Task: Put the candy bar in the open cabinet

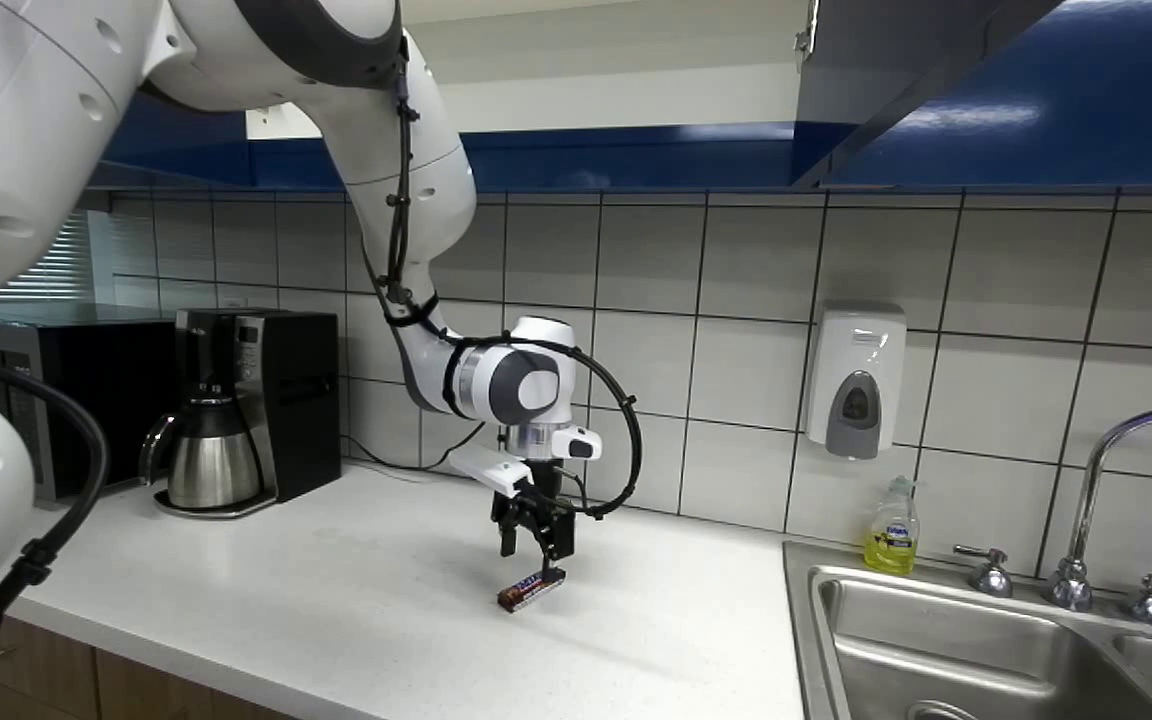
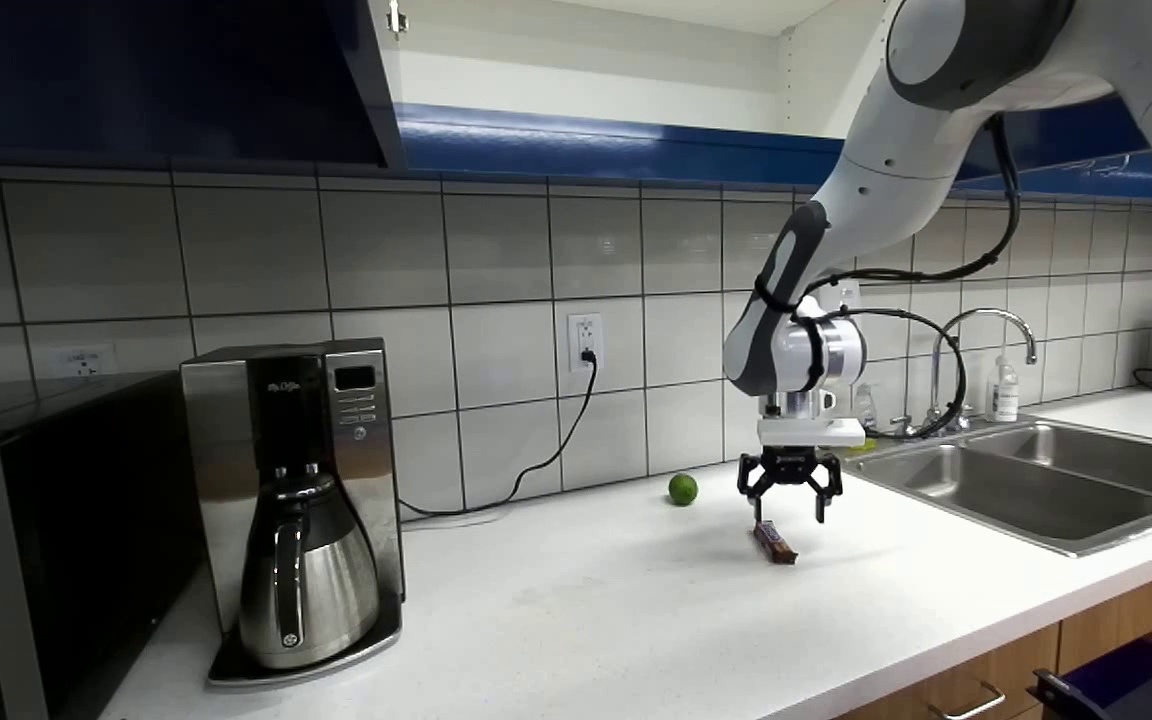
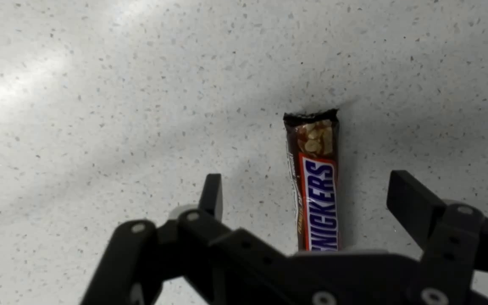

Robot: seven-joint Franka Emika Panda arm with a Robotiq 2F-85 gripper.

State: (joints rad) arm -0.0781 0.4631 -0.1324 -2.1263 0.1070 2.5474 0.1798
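The candy bar [image 1: 530, 591] lies flat on the white counter in a dark brown wrapper. It also shows in an exterior view [image 2: 774, 543] and in the wrist view [image 3: 318, 186], where its near end is hidden behind the gripper body. My gripper [image 2: 789, 514] points down, open and empty, low over the bar; it also shows in an exterior view [image 1: 528, 562]. In the wrist view the fingers of the gripper [image 3: 306, 186] stand apart on either side of the bar, touching neither side. The open cabinet [image 1: 626, 100], white inside, is overhead on the wall in both exterior views [image 2: 586, 62].
A coffee maker [image 2: 361, 480] and a microwave [image 2: 86, 520] stand on the counter. A green ball [image 2: 682, 489] lies near the tiled wall. A steel sink [image 1: 936, 640] with a faucet [image 1: 1086, 500] is at the other end. A dark cabinet door [image 1: 886, 80] hangs out beside the opening.
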